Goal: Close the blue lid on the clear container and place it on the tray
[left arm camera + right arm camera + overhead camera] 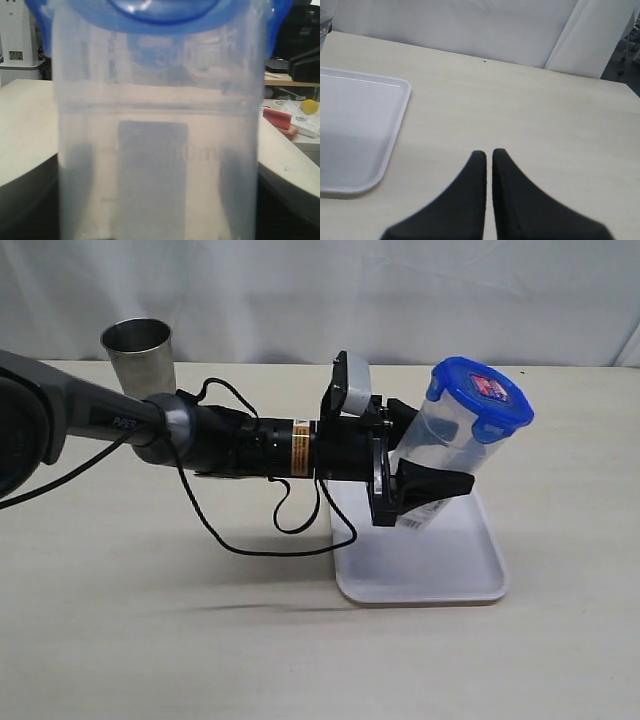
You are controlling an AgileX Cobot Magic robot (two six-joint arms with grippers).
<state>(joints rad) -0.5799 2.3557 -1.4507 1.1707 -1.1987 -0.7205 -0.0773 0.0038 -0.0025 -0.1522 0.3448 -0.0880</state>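
The clear container (447, 445) hangs tilted above the white tray (470, 575), with the blue lid (480, 398) seated on its top. My left gripper (420, 475) is shut on the container's lower half, black fingers on both sides. The left wrist view is filled by the container (155, 165), its lid (155, 12) at the far end; the fingers show only as dark shapes on both sides of the plastic. My right gripper (489, 154) is shut on nothing, hovering over bare table beside the tray (365, 125). The right arm is out of the exterior view.
A tapered steel cup (139, 354) stands at the back left of the beige table (150, 640). The left arm's black cable (250, 540) loops down over the table next to the tray. A white curtain closes off the back.
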